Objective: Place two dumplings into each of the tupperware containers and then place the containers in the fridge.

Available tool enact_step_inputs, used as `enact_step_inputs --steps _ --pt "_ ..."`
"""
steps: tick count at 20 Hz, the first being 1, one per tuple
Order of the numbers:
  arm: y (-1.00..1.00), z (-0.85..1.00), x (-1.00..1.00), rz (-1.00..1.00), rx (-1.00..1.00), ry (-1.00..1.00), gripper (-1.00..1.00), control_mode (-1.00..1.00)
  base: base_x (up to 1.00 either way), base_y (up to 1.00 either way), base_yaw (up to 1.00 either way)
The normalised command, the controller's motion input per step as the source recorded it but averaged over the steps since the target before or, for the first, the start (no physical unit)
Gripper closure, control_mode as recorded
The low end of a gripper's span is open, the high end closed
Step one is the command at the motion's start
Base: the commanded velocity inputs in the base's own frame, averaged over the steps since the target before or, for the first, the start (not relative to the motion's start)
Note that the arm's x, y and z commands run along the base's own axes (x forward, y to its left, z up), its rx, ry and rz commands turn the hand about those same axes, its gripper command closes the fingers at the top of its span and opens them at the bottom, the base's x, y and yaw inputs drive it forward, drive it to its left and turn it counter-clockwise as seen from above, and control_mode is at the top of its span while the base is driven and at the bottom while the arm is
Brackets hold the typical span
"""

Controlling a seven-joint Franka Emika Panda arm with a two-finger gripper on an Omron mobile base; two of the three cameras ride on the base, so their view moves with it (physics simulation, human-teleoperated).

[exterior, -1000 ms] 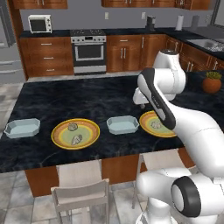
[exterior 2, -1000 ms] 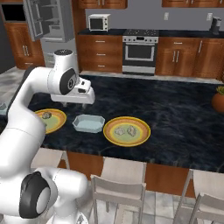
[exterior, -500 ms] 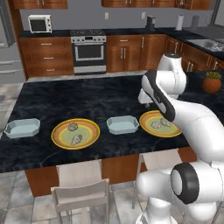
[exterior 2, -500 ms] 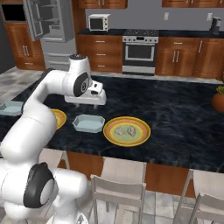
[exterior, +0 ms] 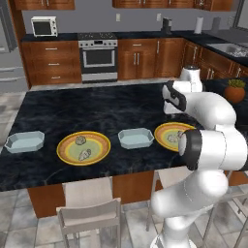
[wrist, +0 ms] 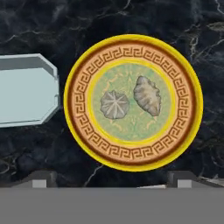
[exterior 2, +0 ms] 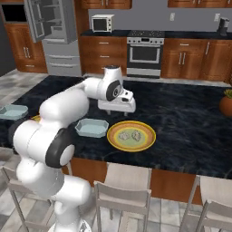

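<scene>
Hand view gives you two dumplings [wrist: 115, 104] [wrist: 147, 96] lying side by side in the middle of a yellow plate [wrist: 183, 131], with a pale-blue tupperware container [wrist: 24, 94] just beside the plate on the black counter [wrist: 131, 17]. Your tool [wrist: 112, 178] hovers above them, jaws spread wide and holding nothing. Left base view shows you another plate [exterior: 65, 150] with two more dumplings [exterior: 81, 140] [exterior: 85, 155] and a second container [exterior: 24, 142].

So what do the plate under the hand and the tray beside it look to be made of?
The plate looks like glazed ceramic: glossy yellow rim, printed brown key-pattern band, pale green centre. The tupperware container looks like matte plastic: uniform pale blue, thin flared rim, cut corners. Both are rendered, so this is only a guess from looks.
</scene>
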Motion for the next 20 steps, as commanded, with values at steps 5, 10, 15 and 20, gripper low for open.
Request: enact_step_inputs --steps 5,10,15,20 --pt "-0.52 -0.49 0.80 -0.10 -0.02 0.21 -1.00 -1.00 0.00 0.00 0.00" --pt "-0.41 -0.57 0.49 -0.02 0.00 0.14 -1.00 -1.00 0.00 0.00 0.00" --pt "-0.42 -0.57 0.29 0.01 0.09 0.02 -1.00 -1.00 0.00 0.00 0.00" --pt "-0.32 -0.64 0.27 0.08 0.13 0.07 -1.00 -1.00 0.00 0.00 0.00"
